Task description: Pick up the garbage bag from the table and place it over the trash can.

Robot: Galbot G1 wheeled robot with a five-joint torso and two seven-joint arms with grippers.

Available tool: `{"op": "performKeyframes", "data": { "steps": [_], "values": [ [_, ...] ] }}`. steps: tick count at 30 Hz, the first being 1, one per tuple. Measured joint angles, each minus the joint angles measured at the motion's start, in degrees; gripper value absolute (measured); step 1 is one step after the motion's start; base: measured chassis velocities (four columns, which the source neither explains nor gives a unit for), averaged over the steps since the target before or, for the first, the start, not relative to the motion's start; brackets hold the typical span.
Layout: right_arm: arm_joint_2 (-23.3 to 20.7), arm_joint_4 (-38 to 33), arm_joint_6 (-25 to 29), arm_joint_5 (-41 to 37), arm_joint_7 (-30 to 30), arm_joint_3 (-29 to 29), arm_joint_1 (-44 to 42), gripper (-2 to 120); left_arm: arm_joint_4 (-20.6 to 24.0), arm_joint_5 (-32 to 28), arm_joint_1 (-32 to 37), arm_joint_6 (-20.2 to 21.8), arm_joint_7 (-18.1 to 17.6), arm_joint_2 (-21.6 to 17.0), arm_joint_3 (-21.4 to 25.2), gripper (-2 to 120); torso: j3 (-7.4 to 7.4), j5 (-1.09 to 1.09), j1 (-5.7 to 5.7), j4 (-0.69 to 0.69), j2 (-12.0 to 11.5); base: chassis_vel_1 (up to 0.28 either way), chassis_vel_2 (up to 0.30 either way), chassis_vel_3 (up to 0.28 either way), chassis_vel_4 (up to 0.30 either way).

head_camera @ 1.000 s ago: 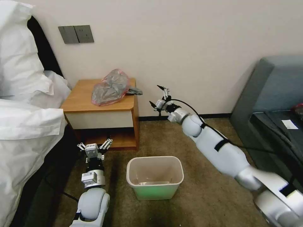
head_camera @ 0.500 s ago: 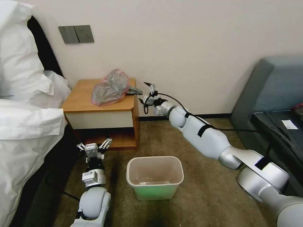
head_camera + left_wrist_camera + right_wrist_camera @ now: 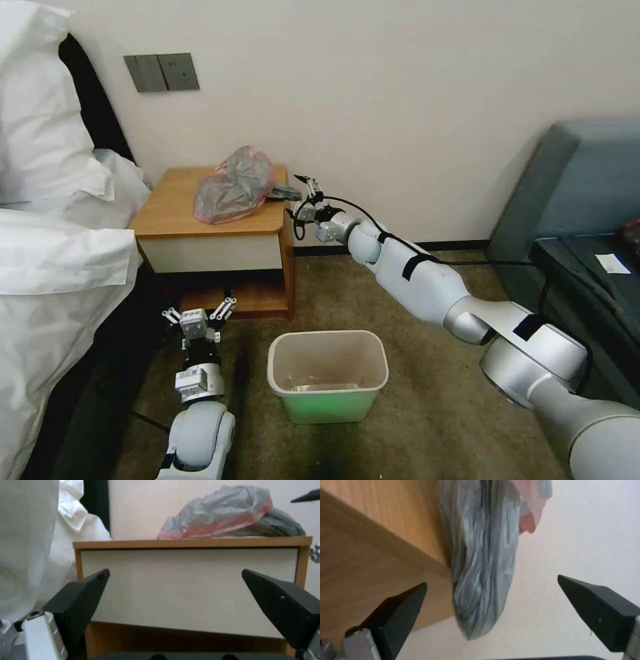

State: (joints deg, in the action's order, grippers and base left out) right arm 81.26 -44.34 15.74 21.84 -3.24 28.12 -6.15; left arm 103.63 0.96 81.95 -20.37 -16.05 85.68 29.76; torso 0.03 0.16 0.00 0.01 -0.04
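The right hand [image 3: 305, 195], fingers spread, sits just beside the bag [image 3: 233, 185], whose tail overhangs the table [image 3: 167, 213] edge. The left hand [image 3: 199, 312] hangs spread, low before the table, the bin [image 3: 327, 377] to its right.

The garbage bag [image 3: 233, 185] lay crumpled in a heap at the back right corner of the table [image 3: 173, 213], grey with a pinkish-red edge, one grey end hanging over the right edge. The trash can [image 3: 328, 375] stood upright on the carpet, unlined.

No readable text, label, brand or number appears anywhere.
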Motion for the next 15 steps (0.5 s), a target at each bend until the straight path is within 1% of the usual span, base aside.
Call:
{"op": "performKeyframes", "data": {
  "steps": [4, 7, 8, 9, 11, 12, 15],
  "values": [
    [0.0, 0.0, 0.0, 0.0, 0.1, 0.4, 0.4, 98, -0.9, 0.3, 0.4, -0.6, -0.2, 0.3, 0.0, 99, 0.0, -0.01, 0.0, 0.01, 0.0, 0.0, 0.0, 0.0, 0.0],
    [-0.3, 0.1, 0.4, 0.1, 0.3, 0.6, 0.8, 84, -1.1, 1.0, 0.7, -0.9, -0.7, 0.6, -0.2, 99, 0.0, 0.0, 0.0, 0.01, 0.0, 0.0, 0.0, 0.0, 0.0],
    [-0.3, 0.1, 0.4, 0.1, 0.3, 0.6, 0.8, 84, -1.1, 1.0, 0.7, -0.9, -0.7, 0.6, -0.2, 99, 0.0, 0.0, 0.0, 0.01, 0.0, 0.0, 0.0, 0.0, 0.0],
    [-0.3, 0.2, 0.5, 0.1, 0.3, 0.6, 0.8, 82, -1.1, 1.0, 0.7, -0.9, -0.7, 0.6, -0.3, 99, 0.0, 0.0, 0.0, 0.01, 0.0, 0.0, 0.0, 0.0, 0.0],
    [-0.4, 0.6, 0.8, 0.0, 0.3, 0.6, 0.9, 70, -1.0, 1.2, 0.6, -0.9, -0.7, 0.7, -0.4, 99, 0.0, 0.0, 0.0, 0.01, 0.0, 0.0, 0.0, 0.0, 0.0],
    [-0.4, 0.6, 0.8, 0.0, 0.3, 0.6, 0.9, 70, -1.0, 1.2, 0.6, -0.9, -0.7, 0.7, -0.4, 99, 0.0, 0.0, 0.0, 0.01, 0.0, 0.0, 0.0, 0.0, 0.0],
    [-0.4, 0.6, 1.0, -0.1, 0.3, 0.6, 0.9, 56, -0.8, 1.4, 0.4, -0.9, -0.7, 0.8, -0.5, 99, 0.0, 0.0, 0.0, 0.01, 0.0, 0.0, 0.0, 0.0, 0.0]
  ]
}}
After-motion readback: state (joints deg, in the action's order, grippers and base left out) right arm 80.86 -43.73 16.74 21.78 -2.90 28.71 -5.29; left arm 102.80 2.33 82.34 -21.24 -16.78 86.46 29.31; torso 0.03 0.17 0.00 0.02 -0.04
